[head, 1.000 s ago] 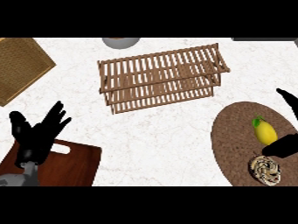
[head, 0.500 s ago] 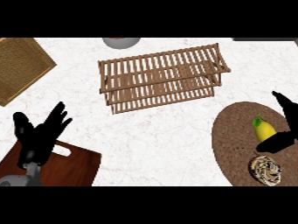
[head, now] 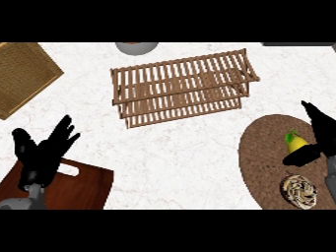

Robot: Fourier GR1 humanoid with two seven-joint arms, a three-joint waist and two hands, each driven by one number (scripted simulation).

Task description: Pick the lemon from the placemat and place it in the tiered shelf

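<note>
The yellow lemon (head: 296, 141), green at its tip, lies on the round brown placemat (head: 265, 162) at the right. My right hand (head: 328, 135) is right beside it, fingers straight along its right side and thumb under it, touching but not curled round. The wooden slatted tiered shelf (head: 181, 86) stands at the middle back, well left of that hand. At the lower left my left hand (head: 43, 150) rests open, fingers up, above a dark board.
A woven square mat (head: 10, 76) lies at the back left. A dark wooden cutting board (head: 76, 189) sits at the lower left. A round patterned object (head: 300, 191) lies on the placemat near the lemon. A grey bowl (head: 136, 47) shows at the back edge.
My right hand has moved left, closer to the lemon, its thumb now under the fruit. The lemon and the left hand have stayed where they were.
</note>
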